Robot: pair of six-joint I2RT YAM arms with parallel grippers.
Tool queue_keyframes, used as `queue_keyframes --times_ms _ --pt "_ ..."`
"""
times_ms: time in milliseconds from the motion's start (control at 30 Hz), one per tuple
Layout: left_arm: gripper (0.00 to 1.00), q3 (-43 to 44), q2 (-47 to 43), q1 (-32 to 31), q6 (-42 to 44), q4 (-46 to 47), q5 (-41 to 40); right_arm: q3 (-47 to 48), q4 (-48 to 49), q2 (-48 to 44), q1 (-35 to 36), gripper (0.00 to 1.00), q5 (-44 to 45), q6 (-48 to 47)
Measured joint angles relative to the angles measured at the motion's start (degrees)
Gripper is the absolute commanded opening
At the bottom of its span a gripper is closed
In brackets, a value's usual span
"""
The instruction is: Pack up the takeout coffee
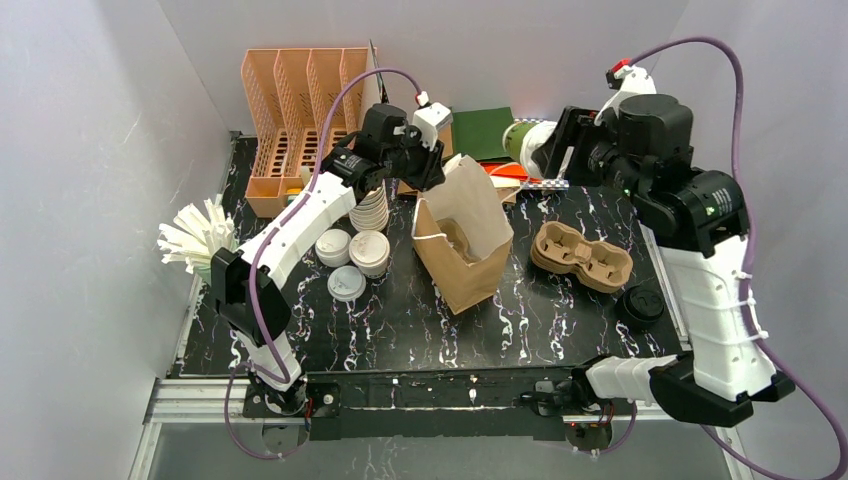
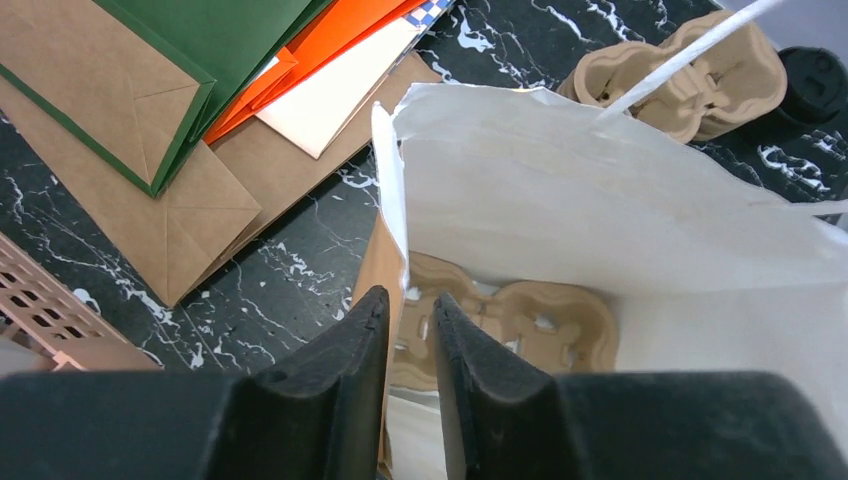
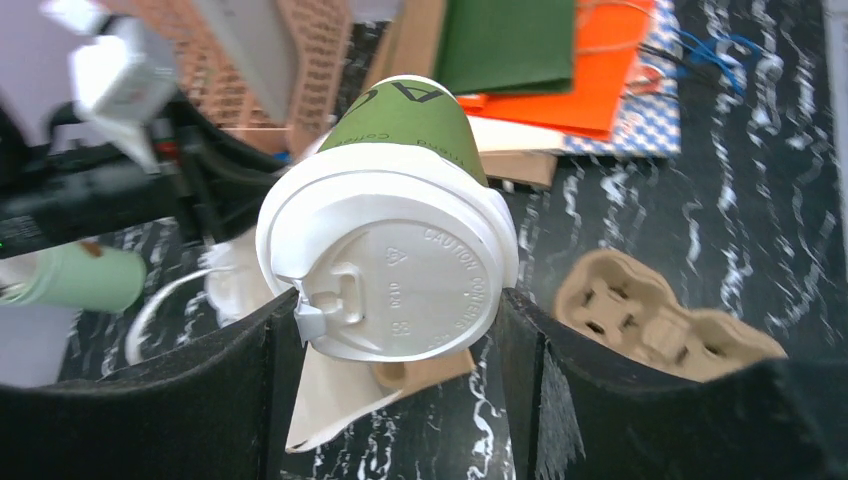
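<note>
My right gripper is shut on a green-walled takeout coffee cup with a white sip lid. It holds the cup tilted in the air at the back right, behind the bag. An open brown paper bag stands mid-table with a pulp cup carrier inside it. My left gripper is closing on the bag's rear wall edge. Two stacks of white lids stand left of the bag.
A second pulp carrier lies right of the bag, with a black lid near the right edge. A stack of lidless cups, a loose white lid, an orange rack, flat bags and white straws are also there.
</note>
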Motion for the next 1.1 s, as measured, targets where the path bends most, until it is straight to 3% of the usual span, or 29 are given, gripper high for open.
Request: queue_keyframes --times_ms 133,367,600,867,1100 --pt "0.01 0.0 0.0 -1.1 0.9 0.1 -2.6 0.0 4.5 -1.8 0.0 0.47 -8.5 -2.3" --pt "0.0 0.0 0.0 -1.9 1.3 0.3 -4.0 -6.1 9.2 -2.3 0.0 0.44 -21.2 -3.0" --pt "0.0 -0.9 -2.7 -3.5 1.5 1.5 -6.2 -16.4 10.2 -1.7 0.0 0.41 -26.4 -3.9" --pt "0.0 -4.7 -10.0 -7.5 -0.1 5.9 -9.9 -22.5 10.3 -2.0 1.1 0.37 -25.7 -5.4" --pt "0.0 -12.7 -15.8 -10.6 -3.7 12.5 -12.1 -25.3 11.0 -1.9 12.5 0.35 -15.5 -6.1"
